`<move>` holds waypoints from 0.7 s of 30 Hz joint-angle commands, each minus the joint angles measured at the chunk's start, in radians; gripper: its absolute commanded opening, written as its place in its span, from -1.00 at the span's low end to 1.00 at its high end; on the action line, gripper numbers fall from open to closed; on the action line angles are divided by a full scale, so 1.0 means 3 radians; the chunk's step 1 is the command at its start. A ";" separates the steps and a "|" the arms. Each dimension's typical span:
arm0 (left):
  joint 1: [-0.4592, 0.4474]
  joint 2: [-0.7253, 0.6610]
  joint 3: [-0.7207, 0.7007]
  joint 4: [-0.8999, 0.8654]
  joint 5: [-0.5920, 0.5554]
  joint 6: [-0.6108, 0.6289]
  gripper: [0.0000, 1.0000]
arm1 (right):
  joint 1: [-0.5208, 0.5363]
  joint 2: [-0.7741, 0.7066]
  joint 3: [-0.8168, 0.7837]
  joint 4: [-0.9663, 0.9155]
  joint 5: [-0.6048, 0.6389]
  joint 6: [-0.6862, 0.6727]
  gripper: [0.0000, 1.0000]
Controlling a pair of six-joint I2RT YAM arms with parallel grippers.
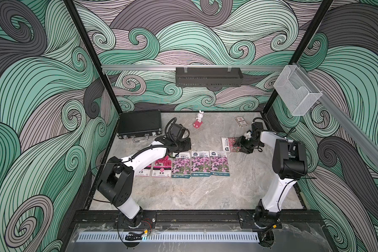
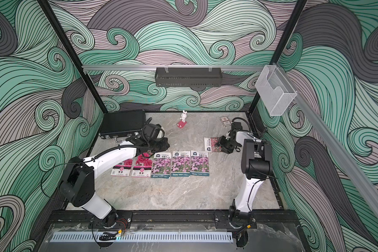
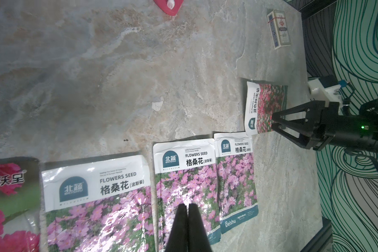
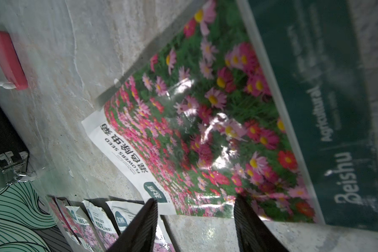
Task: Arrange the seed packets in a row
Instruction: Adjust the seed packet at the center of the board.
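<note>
Six seed packets lie face up on the desk (image 1: 183,192). Five form a row across its middle, parallel to the edge where the arms are mounted: two magenta packets (image 2: 142,167) at the left end, then three purple-pink packets (image 1: 200,163), set close side by side. The sixth, the red-pink packet (image 1: 228,144), lies alone and turned sideways, behind the row's right end and nearer the desk's right edge.

One rabbit figurine (image 1: 199,116) stands by the far edge, one card box (image 1: 241,121) lies toward the far right corner, and one black case (image 1: 140,125) fills the far left corner.

The left arm (image 1: 148,153) slants from its base over the leftmost magenta packet, wrist bent down. The left pincer (image 3: 188,206) is closed and empty, its fingers pressed together above the purple-pink packets.

The right arm (image 1: 289,161) rises upright, then folds back toward the desk's middle. The right pincer (image 4: 195,199) sits low at the red-pink packet's end with its jaws apart, gripping nothing; the packet lies flat.
</note>
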State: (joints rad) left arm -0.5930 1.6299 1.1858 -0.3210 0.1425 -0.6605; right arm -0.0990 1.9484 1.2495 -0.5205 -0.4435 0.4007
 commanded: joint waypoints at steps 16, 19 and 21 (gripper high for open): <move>-0.0285 0.1822 0.1746 0.0400 0.0786 0.0149 -0.22 | -0.0096 -0.0569 0.0066 0.0624 -0.0276 0.0274 0.23; -0.0313 0.2061 0.1915 0.0539 0.0948 0.0104 -0.21 | -0.0106 -0.0493 0.0139 0.0576 -0.0209 0.0181 0.23; -0.0341 0.2211 0.2072 0.0559 0.0998 0.0110 -0.21 | -0.0133 -0.0460 0.0174 0.0567 -0.0175 0.0150 0.23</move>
State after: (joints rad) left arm -0.6815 2.2429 1.7386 -0.2035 0.3759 -0.6182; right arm -0.1287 1.7878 1.2747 -0.3386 -0.5110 0.4686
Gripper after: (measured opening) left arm 0.393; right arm 0.617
